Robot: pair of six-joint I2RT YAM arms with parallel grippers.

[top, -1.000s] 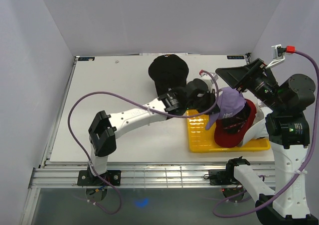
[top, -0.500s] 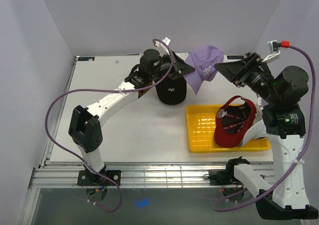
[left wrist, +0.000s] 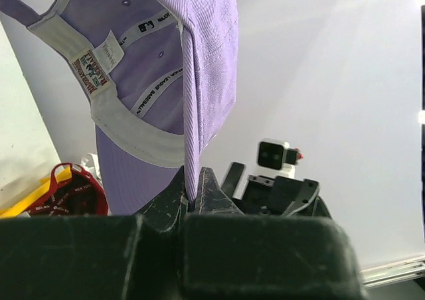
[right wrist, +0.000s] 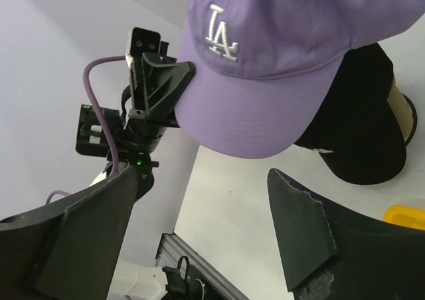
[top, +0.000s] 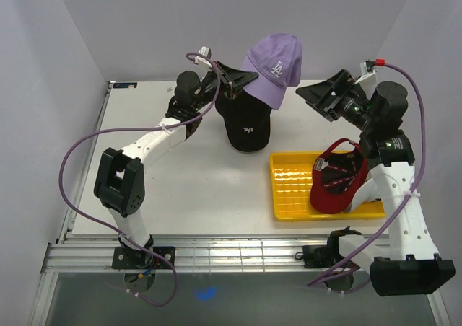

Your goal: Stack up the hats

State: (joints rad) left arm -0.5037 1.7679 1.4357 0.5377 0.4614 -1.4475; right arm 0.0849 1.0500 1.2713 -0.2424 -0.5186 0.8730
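**Bright, even light; wrist views hard-contrasted**

The top view is bright and evenly lit from above, and the white walls take a faint lilac tint. Shadows are soft: a pale one lies on the table (top: 166, 189) just below the black cap (top: 245, 124). The bottom strip of that frame is dim, with a small blue glint (top: 206, 293).

In the left wrist view the purple cap (left wrist: 206, 61) is sharp against a pale wall. White glare clips at the right edge, and the left gripper (left wrist: 194, 180) is a near-black, featureless mass.

In the right wrist view the right gripper (right wrist: 202, 174) shows as two dark, slightly soft fingers (right wrist: 302, 230), while the cap behind them is crisp.
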